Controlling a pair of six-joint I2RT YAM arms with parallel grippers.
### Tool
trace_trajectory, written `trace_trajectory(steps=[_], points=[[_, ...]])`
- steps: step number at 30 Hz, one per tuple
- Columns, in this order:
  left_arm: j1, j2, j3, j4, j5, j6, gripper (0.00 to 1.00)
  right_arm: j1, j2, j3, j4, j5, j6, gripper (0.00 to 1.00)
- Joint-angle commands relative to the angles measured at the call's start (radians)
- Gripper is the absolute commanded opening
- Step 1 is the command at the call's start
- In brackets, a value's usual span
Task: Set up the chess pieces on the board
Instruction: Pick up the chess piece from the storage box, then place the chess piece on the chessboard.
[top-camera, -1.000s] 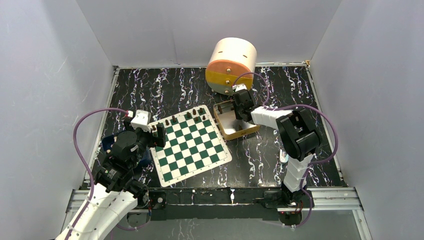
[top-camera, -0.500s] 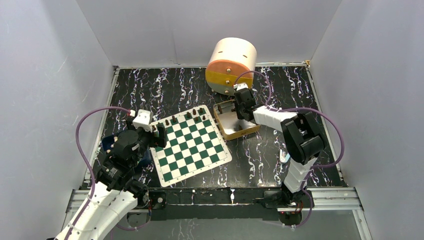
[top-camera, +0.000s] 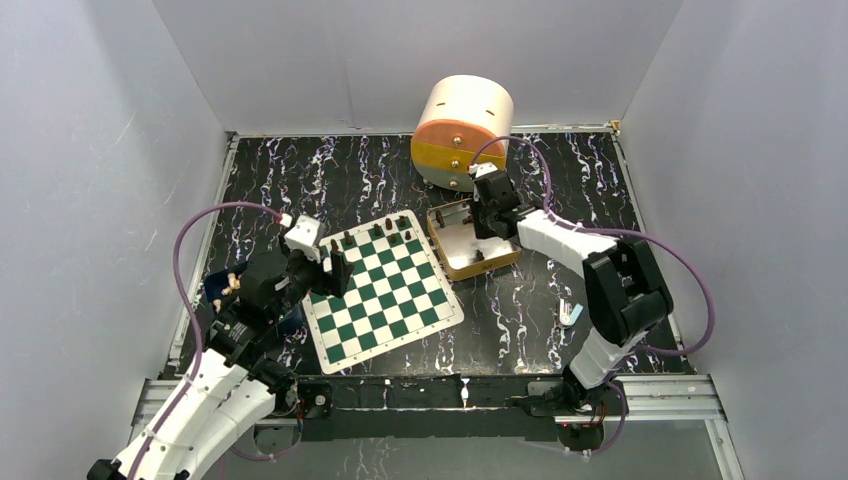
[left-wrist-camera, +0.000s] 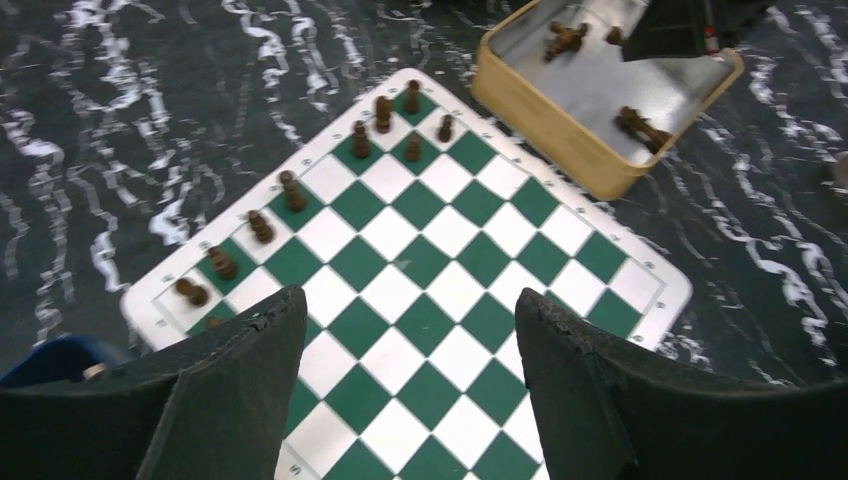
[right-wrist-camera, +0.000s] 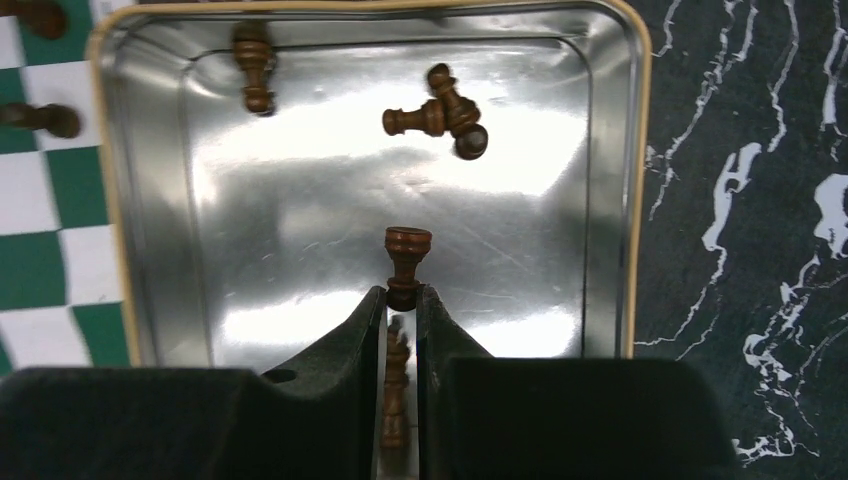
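- The right gripper (right-wrist-camera: 402, 300) is clamped on a brown chess piece (right-wrist-camera: 408, 248). Its two fingertips pinch the rounded head, and the flat base points away from the wrist.
- That piece is over the shiny metal floor of the tan tray (right-wrist-camera: 633, 200). Whether it touches the floor cannot be told.
- The tray lies just beside the far right corner of the board (top-camera: 385, 295).
- Four loose pieces lie on their sides in the tray. A single one (right-wrist-camera: 252, 62) is close to the wall nearest the board, another is under the right gripper, and a crossed pair (right-wrist-camera: 440, 112), touching each other, lies further from the board.
- The left gripper (left-wrist-camera: 405, 310) has its fingers spread wide with nothing between them. It hangs above the left side of the board, wrist camera looking down across the squares.
- On the board stand ten chess pieces (left-wrist-camera: 292, 190). Seven are strung along the board's far edge row, with gaps between some. Two more are one row in, at the end of the board nearest the tray, and one is at the other end of that row.
- A tan and orange cylinder (top-camera: 462, 125) lies on its side beyond the tray, well apart from the board.
- A blue object (left-wrist-camera: 45, 362) sits just off the board's left edge, under the left arm.
- Board, tray and cylinder all rest on a black marbled table (top-camera: 520, 310).
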Motion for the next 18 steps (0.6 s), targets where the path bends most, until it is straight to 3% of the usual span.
trace_trajectory(steps=[1,4,7,12,15,18], points=[[0.003,0.058,0.008,0.095,0.151,-0.099,0.72,-0.003,-0.123,0.037,-0.015,-0.181,0.003,0.17],[0.003,0.117,0.036,0.100,0.157,-0.232,0.70,-0.002,-0.182,0.005,0.021,-0.329,-0.003,0.18],[0.003,0.154,0.043,0.149,0.274,-0.219,0.64,-0.002,-0.223,-0.016,0.051,-0.503,0.003,0.18],[0.003,0.159,0.058,0.207,0.575,0.159,0.63,0.005,-0.260,-0.032,0.079,-0.741,0.036,0.19],[0.003,0.156,0.050,0.228,0.804,0.458,0.63,0.012,-0.257,-0.034,0.085,-0.909,0.059,0.18],[0.003,0.172,0.047,0.233,0.842,0.627,0.62,0.037,-0.247,-0.033,0.090,-1.008,0.075,0.18]])
